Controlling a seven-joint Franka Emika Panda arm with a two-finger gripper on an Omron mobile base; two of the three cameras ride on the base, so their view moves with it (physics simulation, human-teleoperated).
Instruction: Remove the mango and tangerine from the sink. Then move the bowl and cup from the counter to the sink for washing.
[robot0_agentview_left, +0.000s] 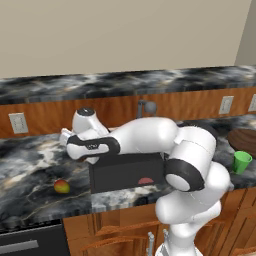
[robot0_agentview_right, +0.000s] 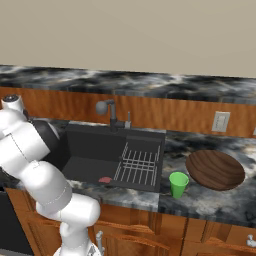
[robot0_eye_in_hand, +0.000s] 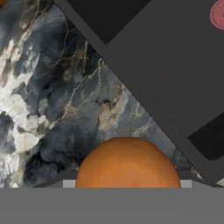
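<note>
Hand view has the tangerine (robot0_eye_in_hand: 128, 162) gripped in the gripper (robot0_eye_in_hand: 128, 186) above the counter (robot0_eye_in_hand: 52, 96). Mango (robot0_agentview_left: 61, 186) is out; bowl (robot0_agentview_right: 215, 169) and cup (robot0_agentview_right: 178, 184) await the sink (robot0_agentview_right: 95, 150).

My arm (robot0_agentview_left: 150, 137) is glossy white, built of fat rounded segments with dark bands at the joints (one black ring sits wide at the elbow). A dark cap tops one joint, and my wrist carries what may be small lettering
</note>
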